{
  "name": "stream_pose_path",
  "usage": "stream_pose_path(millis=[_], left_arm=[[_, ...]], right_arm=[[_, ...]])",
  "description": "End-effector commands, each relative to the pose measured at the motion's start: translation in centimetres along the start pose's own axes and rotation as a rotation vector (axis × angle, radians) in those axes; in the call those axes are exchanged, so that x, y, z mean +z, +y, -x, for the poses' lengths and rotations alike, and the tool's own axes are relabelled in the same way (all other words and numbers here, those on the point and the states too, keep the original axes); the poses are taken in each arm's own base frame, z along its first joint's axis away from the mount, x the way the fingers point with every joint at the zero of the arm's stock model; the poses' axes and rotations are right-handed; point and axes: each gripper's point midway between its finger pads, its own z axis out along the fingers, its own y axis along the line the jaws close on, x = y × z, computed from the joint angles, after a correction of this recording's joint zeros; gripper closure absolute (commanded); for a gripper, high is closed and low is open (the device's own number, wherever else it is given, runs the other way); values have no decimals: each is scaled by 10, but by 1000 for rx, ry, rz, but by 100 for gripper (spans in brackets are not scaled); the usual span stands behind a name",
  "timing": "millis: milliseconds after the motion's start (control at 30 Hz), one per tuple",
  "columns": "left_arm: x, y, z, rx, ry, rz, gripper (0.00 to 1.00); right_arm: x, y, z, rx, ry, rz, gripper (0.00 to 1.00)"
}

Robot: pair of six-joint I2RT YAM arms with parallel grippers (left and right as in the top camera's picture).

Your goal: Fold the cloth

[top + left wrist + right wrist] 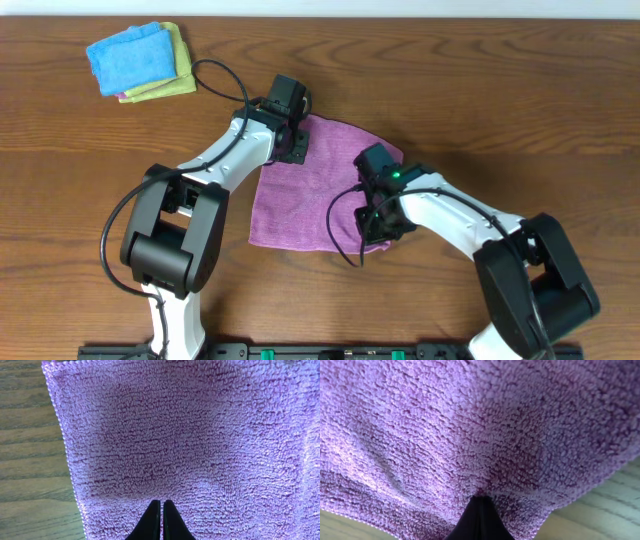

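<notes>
A purple terry cloth (295,205) lies spread on the wooden table. My left gripper (292,148) is at the cloth's far left corner. In the left wrist view its fingers (161,504) are shut, tips resting on the flat cloth (190,435), with no cloth visibly between them. My right gripper (380,228) is at the cloth's near right corner. In the right wrist view its fingers (479,500) are shut on a bunched part of the cloth (470,425), which fills the view and puckers at the tips.
A stack of folded cloths (140,60), blue on yellow and pink, lies at the far left of the table. Black cables loop beside both arms. Bare wood (30,460) shows left of the cloth's edge.
</notes>
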Motion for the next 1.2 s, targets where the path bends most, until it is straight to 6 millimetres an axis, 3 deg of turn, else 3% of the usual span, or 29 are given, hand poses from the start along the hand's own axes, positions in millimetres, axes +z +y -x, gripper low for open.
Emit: stream_pose_path(millis=[0,500,633,767,933,1033,1167], left_arm=[[5,4,-5,15,20,16,94],[4,9,-9,15,34,40,94],[4,9,-12,15,47,42,94],[4,9,-14,15,56,44,94],[4,10,-17,15,70,46,94],[4,10,-18,14,71,44,94],[2,3,-21,12,89,5,94]], right_arm=[[16,2,-24,13,99,2,98],[13,20,-37,-4,164,108,98],[8,12,-24,9,103,53,99],[-16,3,6,16,-19,-3,98],[-67,2,46,11,-189,10,98],[-90,-6,58,26,-262,-19,98],[-102,-34,59,81,-286,-110,99]])
